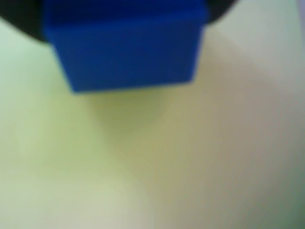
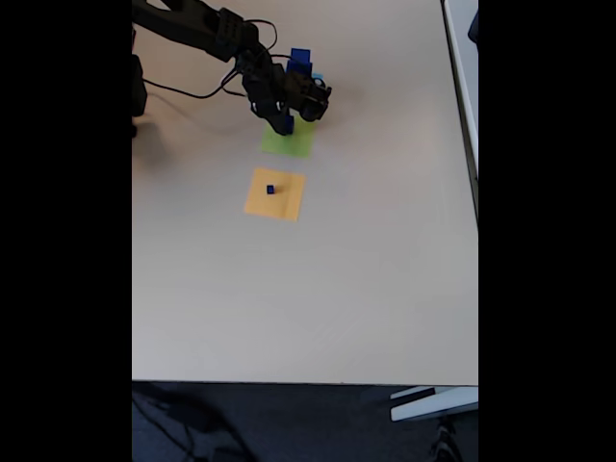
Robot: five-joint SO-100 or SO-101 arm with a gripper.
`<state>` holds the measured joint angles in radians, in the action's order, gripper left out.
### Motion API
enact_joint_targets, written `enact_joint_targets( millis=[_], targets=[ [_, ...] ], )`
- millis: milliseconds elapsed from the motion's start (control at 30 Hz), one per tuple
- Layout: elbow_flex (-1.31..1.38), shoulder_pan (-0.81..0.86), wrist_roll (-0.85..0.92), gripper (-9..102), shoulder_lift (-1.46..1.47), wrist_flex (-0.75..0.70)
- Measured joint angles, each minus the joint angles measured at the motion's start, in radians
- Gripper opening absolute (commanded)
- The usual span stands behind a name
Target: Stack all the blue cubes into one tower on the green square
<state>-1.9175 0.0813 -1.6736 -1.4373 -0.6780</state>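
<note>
Fingers (image 2: 286, 123) over green square (image 2: 289, 141), blue cube (image 1: 126, 47) between; contact unclear.

Blurred large blue cube (image 1: 126, 47) over the green square (image 2: 289, 141); tiny blue cube (image 2: 270, 189) apart.

Open bench lying free, clutter sitting only at the far end

The arm (image 2: 207, 29) and a blue cube (image 2: 299, 62) are crowding the green square (image 2: 289, 141); a tiny cube (image 2: 270, 190) is sitting on the orange patch (image 2: 275, 195); more blue blocks are sitting behind the green square.
</note>
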Motion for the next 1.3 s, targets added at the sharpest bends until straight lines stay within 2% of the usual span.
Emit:
enact_joint_targets(
  millis=[467,1067,1300],
  targets=[
    [-0.012,0.015,0.023,18,0.0,0.0],
    [-0.012,0.009,0.071,25,0.017,0.012],
    [0.035,0.006,0.143,28,0.017,-0.023]
  ],
)
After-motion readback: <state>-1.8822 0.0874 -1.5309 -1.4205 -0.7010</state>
